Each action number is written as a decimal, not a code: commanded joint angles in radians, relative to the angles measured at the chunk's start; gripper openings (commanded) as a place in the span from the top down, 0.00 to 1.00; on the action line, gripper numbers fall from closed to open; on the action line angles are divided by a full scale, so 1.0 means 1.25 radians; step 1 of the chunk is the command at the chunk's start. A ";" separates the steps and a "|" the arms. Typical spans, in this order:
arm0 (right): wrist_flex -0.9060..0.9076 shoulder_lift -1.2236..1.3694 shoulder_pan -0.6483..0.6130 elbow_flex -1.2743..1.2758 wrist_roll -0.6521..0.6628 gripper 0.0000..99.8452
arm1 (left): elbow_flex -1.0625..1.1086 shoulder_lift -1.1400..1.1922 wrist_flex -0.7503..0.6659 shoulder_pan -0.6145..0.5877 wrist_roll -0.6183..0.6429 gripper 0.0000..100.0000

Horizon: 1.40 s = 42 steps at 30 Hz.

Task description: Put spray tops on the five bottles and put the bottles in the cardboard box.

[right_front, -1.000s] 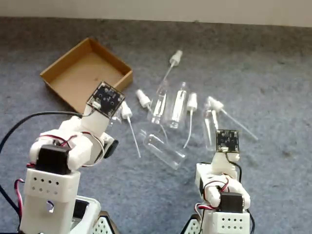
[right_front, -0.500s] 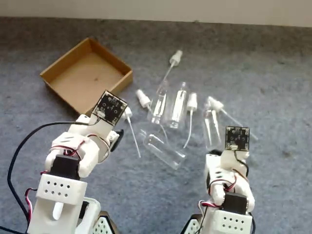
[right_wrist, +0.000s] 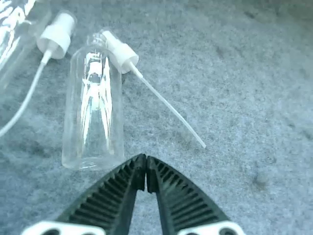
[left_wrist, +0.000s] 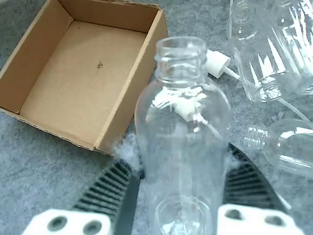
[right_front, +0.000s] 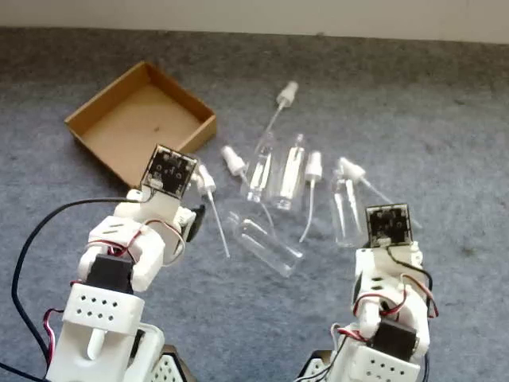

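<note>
Grips a capless bottle (left_wrist: 182, 127) in the left claw (left_wrist: 181, 171), neck pointing past the box (left_wrist: 124, 93) corner just beside it. Holds the right claw (right_wrist: 145, 171) clenched on nothing, low over the table (right_wrist: 254, 98), just short of a second bottle (right_wrist: 93, 112) lying with a spray top (right_wrist: 120, 49) beside its neck. From high, shows more bottles (right_front: 260, 167) and tops (right_front: 233, 160) strewn between the arms.
</note>
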 commanded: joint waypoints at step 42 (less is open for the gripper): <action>0.208 1.396 -0.310 -1.135 -0.270 0.81 | 0.249 -0.563 0.092 0.115 0.011 0.91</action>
